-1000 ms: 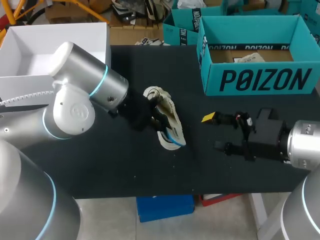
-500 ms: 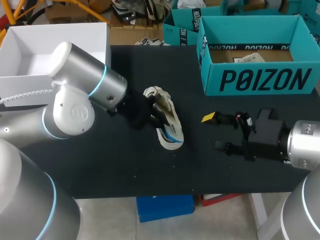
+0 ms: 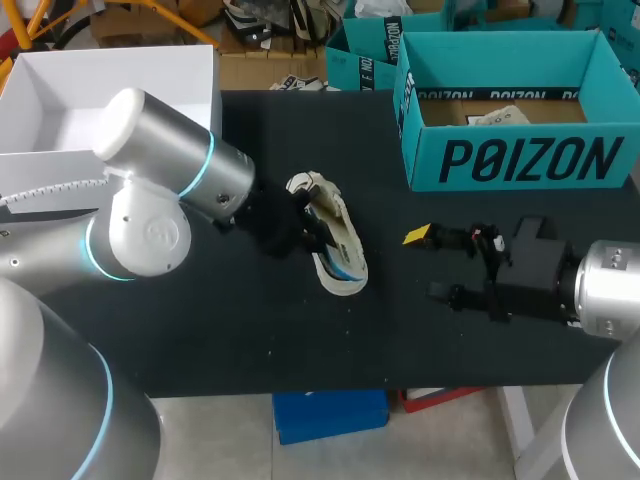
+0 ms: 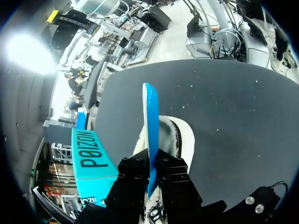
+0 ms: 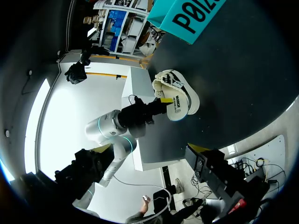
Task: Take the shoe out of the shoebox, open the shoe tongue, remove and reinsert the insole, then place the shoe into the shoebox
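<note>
The left gripper [image 4: 151, 162] is closed tight on the blue insole [image 4: 150, 116] — its two black fingers [image 4: 133, 179] press the flat sides, one from each side, with hardly any gap between them. The insole stands on edge and runs straight out ahead of the fingers.

Just under it lies the shoe [image 3: 338, 250], cream-white, resting on the black table [image 3: 240, 330]. In the left wrist view the shoe's opening shows right beside the insole. Whether the insole's far end sits inside the shoe or only over it cannot be told. From above, a strip of blue shows at the end of the shoe farther from the shoebox [image 3: 515, 120].

The right gripper [image 3: 430, 264] is spread wide and holds nothing. It hangs well above the table with its fingers pointing toward the shoe, which lies well ahead of it and apart from it. In the right wrist view the left gripper is at the shoe's far side, touching it.

The shoebox — teal, with its top open — stands on the table off to one side of the right gripper, well apart from the shoe and from the left gripper.
</note>
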You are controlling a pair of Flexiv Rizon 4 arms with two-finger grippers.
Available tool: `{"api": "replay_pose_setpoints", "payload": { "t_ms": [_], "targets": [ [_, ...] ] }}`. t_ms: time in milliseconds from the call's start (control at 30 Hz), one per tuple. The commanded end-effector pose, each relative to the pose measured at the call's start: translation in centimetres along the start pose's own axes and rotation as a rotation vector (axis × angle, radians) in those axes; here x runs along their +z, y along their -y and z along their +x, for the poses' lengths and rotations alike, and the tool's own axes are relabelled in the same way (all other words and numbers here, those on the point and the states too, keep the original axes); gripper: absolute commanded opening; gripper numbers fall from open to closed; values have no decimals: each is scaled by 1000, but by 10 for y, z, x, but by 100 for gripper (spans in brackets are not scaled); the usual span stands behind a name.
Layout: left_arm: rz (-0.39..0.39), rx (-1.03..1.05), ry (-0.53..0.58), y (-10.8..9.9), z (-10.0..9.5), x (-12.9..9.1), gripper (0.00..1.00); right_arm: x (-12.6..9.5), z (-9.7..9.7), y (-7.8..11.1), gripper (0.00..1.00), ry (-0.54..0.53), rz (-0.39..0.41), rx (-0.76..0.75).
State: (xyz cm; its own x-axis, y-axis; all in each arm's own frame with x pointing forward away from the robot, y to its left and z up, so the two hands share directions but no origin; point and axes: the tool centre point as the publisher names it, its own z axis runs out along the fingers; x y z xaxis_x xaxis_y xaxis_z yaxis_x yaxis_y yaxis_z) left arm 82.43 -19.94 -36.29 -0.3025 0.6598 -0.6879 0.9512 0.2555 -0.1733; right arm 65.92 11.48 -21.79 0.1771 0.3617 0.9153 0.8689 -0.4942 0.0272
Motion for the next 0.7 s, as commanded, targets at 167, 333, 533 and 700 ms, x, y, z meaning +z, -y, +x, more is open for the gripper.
{"api": "replay_pose_setpoints", "payload": {
  "t_ms": [167,333,533,700],
  "targets": [
    [-13,-11,-13,-3,5,-1,0,0,0,0,100,1,-1,0],
    [-8,-9,-11,-1,3,-3,100,0,0,0,100,1,-1,0],
    [6,-4,6,6,3,-13,100,0,0,0,100,1,-1,0],
    [12,-4,17,9,9,-24,100,2,-1,-19,100,22,72,-18]
  ]
}}
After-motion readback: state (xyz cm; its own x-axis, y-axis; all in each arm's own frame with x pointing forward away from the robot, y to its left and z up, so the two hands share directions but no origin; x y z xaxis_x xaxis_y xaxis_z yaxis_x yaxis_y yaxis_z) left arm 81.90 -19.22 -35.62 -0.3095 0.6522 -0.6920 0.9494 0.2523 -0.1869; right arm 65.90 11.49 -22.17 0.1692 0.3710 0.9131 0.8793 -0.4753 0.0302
